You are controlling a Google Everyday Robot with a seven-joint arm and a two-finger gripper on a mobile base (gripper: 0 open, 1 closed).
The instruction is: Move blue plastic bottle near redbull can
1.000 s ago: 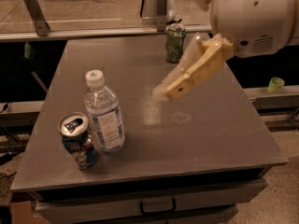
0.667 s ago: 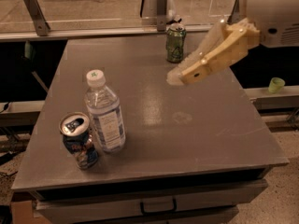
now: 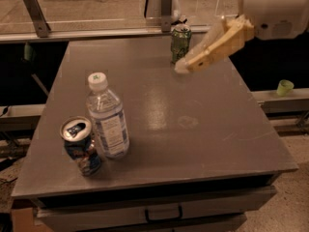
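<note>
The blue plastic bottle (image 3: 107, 118) stands upright at the front left of the grey table (image 3: 193, 129), with a white cap and a pale label. The redbull can (image 3: 81, 146), dented, blue and silver, stands right beside it on its left, almost touching. My gripper (image 3: 183, 65) hangs in the air over the far right part of the table, well away from the bottle and holding nothing. Its pale fingers point down and to the left, close by the green can.
A green can (image 3: 180, 42) stands at the table's far edge, just behind my gripper's tip. A drawer with a handle (image 3: 161, 212) is under the table front. A small green cup (image 3: 285, 87) sits on a ledge to the right. A metal rail runs behind the table.
My gripper and arm have moved up and to the right, away from the middle of the table. The bottle and both cans have not moved.
</note>
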